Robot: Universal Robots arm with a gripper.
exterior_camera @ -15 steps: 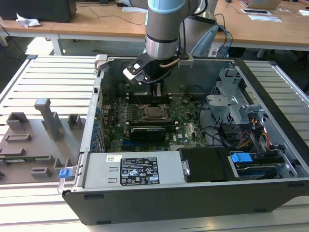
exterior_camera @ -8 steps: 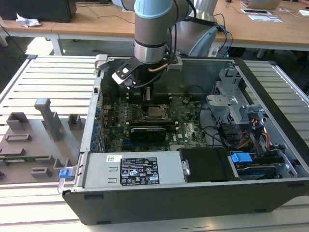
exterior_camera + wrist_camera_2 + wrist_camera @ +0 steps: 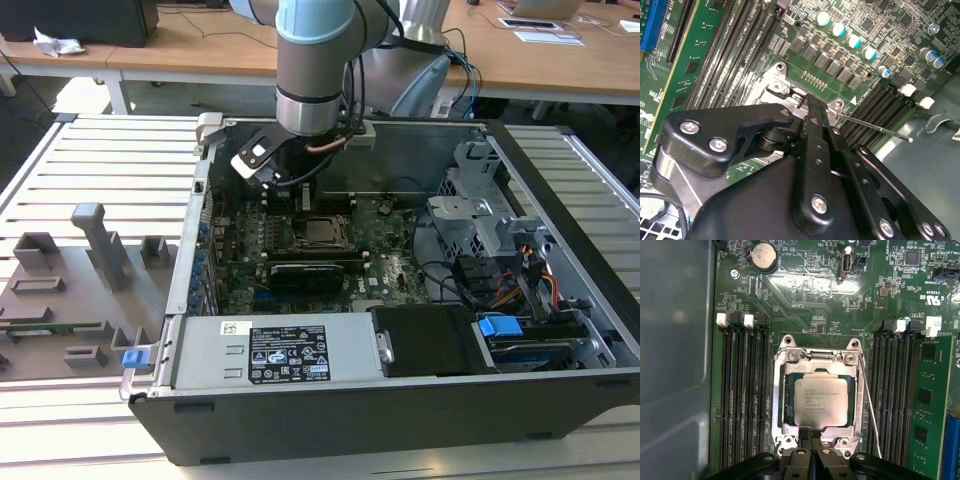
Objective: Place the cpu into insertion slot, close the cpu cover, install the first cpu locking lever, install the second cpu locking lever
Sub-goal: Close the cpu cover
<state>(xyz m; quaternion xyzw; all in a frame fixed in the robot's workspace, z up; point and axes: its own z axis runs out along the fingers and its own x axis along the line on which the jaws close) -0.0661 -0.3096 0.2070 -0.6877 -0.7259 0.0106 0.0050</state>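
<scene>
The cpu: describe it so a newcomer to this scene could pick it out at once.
Inside the open black computer case lies a green motherboard; in the first wrist view, two banks of long black memory slots flank a silvery metal socket frame. The cpu is the flat pale grey metal square in its window, the sole plain smooth plate.

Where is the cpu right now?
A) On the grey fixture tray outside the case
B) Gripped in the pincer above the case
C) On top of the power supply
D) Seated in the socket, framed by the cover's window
D: in the first wrist view the cpu lies flat in the socket, with the cpu cover framing it and the pincer at the cover's edge, not holding the chip.
</scene>
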